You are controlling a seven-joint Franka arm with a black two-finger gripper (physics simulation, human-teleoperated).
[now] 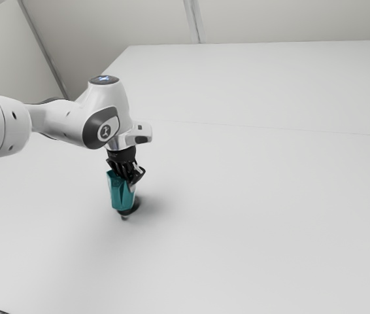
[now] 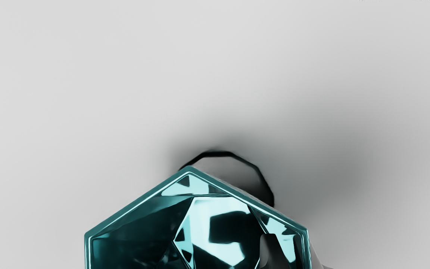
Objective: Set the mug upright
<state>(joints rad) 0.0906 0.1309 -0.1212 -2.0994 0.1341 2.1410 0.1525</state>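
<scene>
The gripper (image 1: 131, 183) points down at the top of the teal six-sided mug (image 1: 121, 192), with the mug's wall pinched between its fingers. In the wrist view the open mouth of the mug (image 2: 196, 183) faces the camera. One finger of the gripper (image 2: 304, 257) stands inside the mouth and the other outside the wall. The mug leans slightly, mouth up. A dark rounded piece (image 2: 215, 153) shows from beneath the mug; whether the mug's bottom touches the table is hard to tell.
A broad white table (image 1: 250, 216) extends around the mug, with a soft shadow beside it. Pale panels (image 1: 257, 78) stand beyond at the back. A dark edge runs across the exterior view's lower left corner.
</scene>
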